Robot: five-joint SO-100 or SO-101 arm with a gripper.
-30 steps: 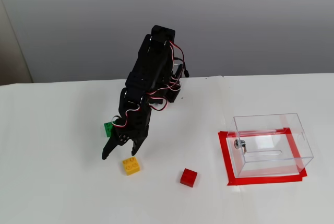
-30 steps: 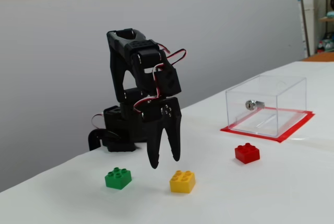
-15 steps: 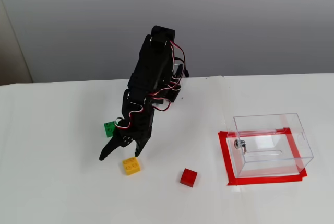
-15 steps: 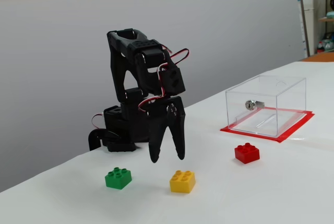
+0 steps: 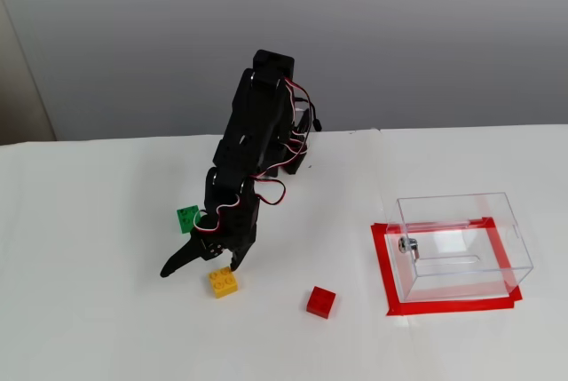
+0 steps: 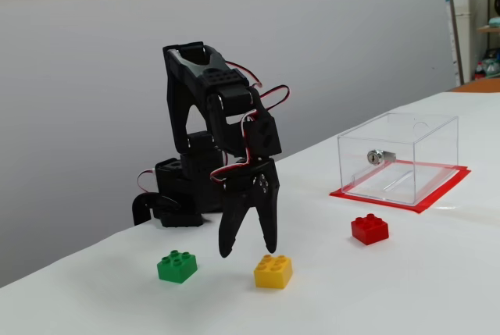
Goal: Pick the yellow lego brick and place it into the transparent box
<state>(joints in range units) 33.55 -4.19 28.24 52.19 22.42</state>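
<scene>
So in the higher fixed view, furthest left on the white table [image 5: 89, 221] is the green brick [image 5: 187, 218], sitting partly tucked behind the black arm [image 5: 257, 132]. The arm leans down from the back edge of the table toward the front. The gripper [image 5: 199, 266] hangs with its two fingers spread wide apart, nothing between them, so the claw is released. One fingertip [image 5: 166, 271] pokes out to the left, the other comes down just above the yellow lego brick [image 5: 224, 282].

That yellow brick sits flat on the table, studs up, toward the front edge and a bit left of the middle. From the lower side view the gripper [image 6: 248, 250] hovers just behind and above the yellow lego brick [image 6: 273, 271], and I can't tell if a tip is touching it. Green brick [image 6: 177, 266] is off to the left there, apart from it.

Next to the right is the red brick [image 5: 321, 301], also flat on the table, well apart from the yellow one. Then toward the right edge is the transparent box [image 5: 461, 246], standing upright on a frame of red tape [image 5: 383, 265], with a small metal fitting [image 5: 407, 244] on its left wall. Nothing brick-coloured shows inside it.
</scene>
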